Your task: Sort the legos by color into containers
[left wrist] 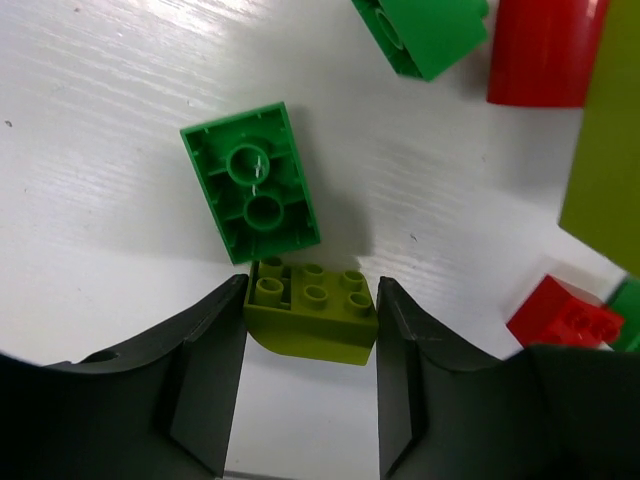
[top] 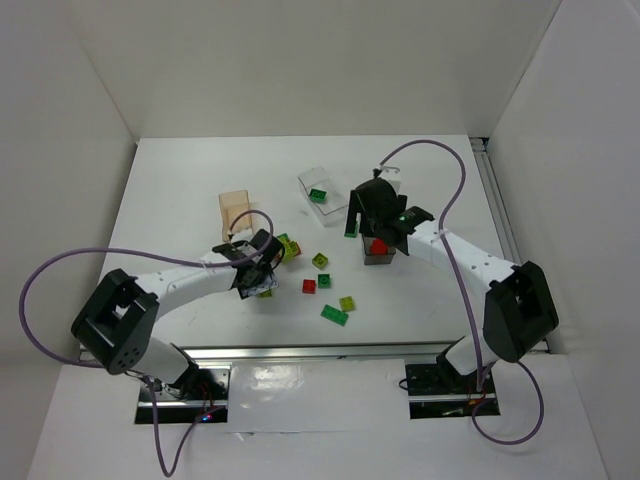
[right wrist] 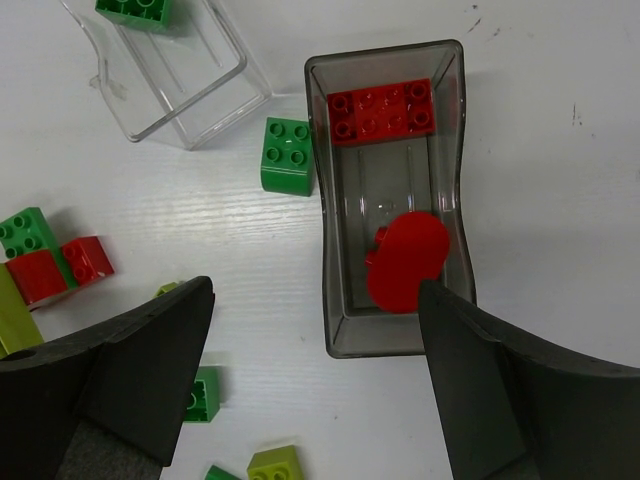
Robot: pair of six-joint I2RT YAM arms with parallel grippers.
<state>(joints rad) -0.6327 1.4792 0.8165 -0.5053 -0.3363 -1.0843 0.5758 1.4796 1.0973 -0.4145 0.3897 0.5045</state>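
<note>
1. The left fingers (left wrist: 205, 370) are clenched on a yellow-green brick (left wrist: 312, 315), one pad against each side, studs facing the camera; I cannot tell whether it is lifted off the white counter (top: 180, 200)
2. Just beyond that brick lies a green brick (left wrist: 252, 182), hollow underside up
3. The right fingers (right wrist: 140, 370) are spread wide and hold nothing; they hang over the smoky grey bin (right wrist: 335, 300)
4. Inside the smoky bin are two red pieces: a long red brick (right wrist: 385, 110) at the far end and a rounded red piece (right wrist: 408, 262) nearer the wrist camera
5. The clear bin (right wrist: 170, 110) stands near the smoky one and holds a single green lego (right wrist: 133, 8) – another green square brick (right wrist: 286, 155) sits on the counter just beside the smoky bin's wall
6. The amber bin (top: 237, 208) stands behind the left arm; its contents cannot be made out
7. Between the two arms, loose on the counter: a small red brick (top: 310, 286), two yellow-green ones (top: 320, 260) (top: 347, 303) and a flat green brick (top: 334, 315)
</note>
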